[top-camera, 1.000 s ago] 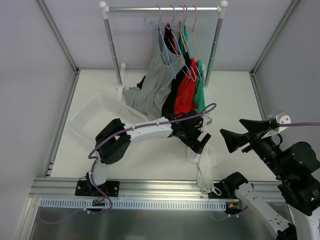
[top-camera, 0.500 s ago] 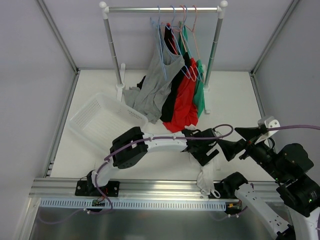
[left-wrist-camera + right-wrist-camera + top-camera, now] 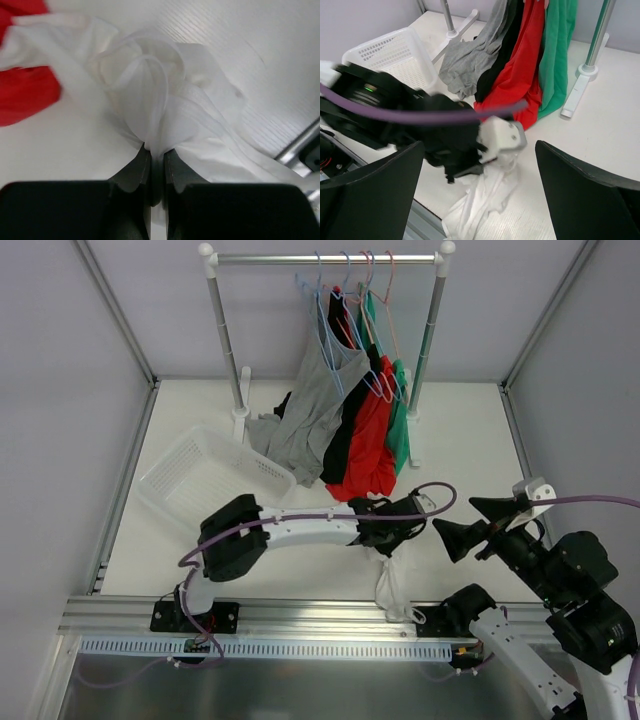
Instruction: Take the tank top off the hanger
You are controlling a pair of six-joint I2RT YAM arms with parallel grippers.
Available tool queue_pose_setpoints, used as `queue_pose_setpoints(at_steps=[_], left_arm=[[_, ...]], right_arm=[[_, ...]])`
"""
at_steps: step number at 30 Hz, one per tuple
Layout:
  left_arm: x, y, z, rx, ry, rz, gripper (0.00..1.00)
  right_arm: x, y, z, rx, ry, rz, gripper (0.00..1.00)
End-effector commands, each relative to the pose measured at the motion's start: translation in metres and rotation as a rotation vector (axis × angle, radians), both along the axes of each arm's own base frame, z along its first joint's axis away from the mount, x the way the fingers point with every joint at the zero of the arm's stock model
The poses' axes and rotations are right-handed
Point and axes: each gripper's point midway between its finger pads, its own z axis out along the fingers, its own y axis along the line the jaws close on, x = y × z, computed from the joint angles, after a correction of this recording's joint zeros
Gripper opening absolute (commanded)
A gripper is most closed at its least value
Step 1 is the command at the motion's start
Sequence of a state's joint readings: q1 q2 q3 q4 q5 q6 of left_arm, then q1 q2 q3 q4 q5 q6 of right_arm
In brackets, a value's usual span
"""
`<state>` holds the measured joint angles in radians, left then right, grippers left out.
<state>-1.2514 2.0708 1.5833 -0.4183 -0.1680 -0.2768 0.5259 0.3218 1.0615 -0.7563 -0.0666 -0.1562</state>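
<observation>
White cloth, the tank top [image 3: 392,585] lies off the hanger [image 3: 319,285] on the worktop [image 3: 465,430]. It forms a narrow crumpled strip running from the left jaws toward the near edge, between the two arm bases. The left jaws are closed on a gathered fold at its far end. In the left wrist view the cloth is pinched between them, with a strap looping just beyond. A second ago these jaws stood open over the top, which was then a wider heap a little further right. Half a second ago they were almost as wide above it. Now the cloth is drawn thinner and sits slightly more to the left.

The red garment [image 3: 370,430] ends just beyond the left jaws, and the basket [image 3: 200,475] lies well to their left. The hanger is up on the rail [image 3: 330,257] at the back, well apart from the top.

The right jaws gape wide and hold nothing. They hover just right of the left jaws, pointing toward them. They were a little higher a second ago and have hardly shifted in the last half second.
</observation>
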Motion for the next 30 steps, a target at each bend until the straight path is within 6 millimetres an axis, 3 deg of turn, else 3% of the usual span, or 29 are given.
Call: queue_pose_setpoints(at_steps=[1,2,3,7,12,17,18,20,21,24,28,30], left_arm=[[0.021,0.020,0.132,-0.201,-0.214,0.090,0.00],[0.023,0.026,0.147,-0.220,-0.241,0.105,0.00],[0.025,0.036,0.178,-0.271,-0.283,0.117,0.00],[0.046,0.080,0.238,-0.305,-0.438,0.253,0.00],[0.074,0.146,0.283,-0.335,-0.458,0.441,0.00],[0.096,0.216,0.300,-0.397,-0.455,0.631,0.00],[0.104,0.240,0.307,-0.426,-0.458,0.710,0.00],[0.113,0.265,0.297,-0.422,-0.434,0.786,0.00],[0.121,0.289,0.295,-0.441,-0.420,0.860,0.00],[0.128,0.318,0.269,-0.440,-0.353,0.967,0.00],[0.138,0.362,0.213,-0.383,-0.243,1.151,0.00],[0.140,0.374,0.181,-0.331,-0.184,1.208,0.00]], right_arm=[[0.007,-0.008,0.019,0.051,-0.074,-0.062,0.99],[0.010,-0.014,0.019,0.052,-0.081,-0.099,1.00],[0.011,-0.017,0.021,0.055,-0.088,-0.120,1.00],[0.012,-0.025,0.026,0.054,-0.113,-0.155,1.00],[0.009,-0.032,0.036,0.057,-0.146,-0.181,0.99],[0.012,-0.031,0.035,0.046,-0.139,-0.183,0.99],[0.013,-0.031,0.033,0.042,-0.132,-0.182,0.99],[0.016,-0.027,0.030,0.035,-0.117,-0.172,0.99],[0.017,-0.024,0.028,0.034,-0.111,-0.162,1.00],[0.020,-0.018,0.027,0.034,-0.098,-0.142,0.99],[0.025,-0.011,0.024,0.033,-0.087,-0.125,1.00],[0.027,-0.006,0.023,0.036,-0.082,-0.106,1.00]])
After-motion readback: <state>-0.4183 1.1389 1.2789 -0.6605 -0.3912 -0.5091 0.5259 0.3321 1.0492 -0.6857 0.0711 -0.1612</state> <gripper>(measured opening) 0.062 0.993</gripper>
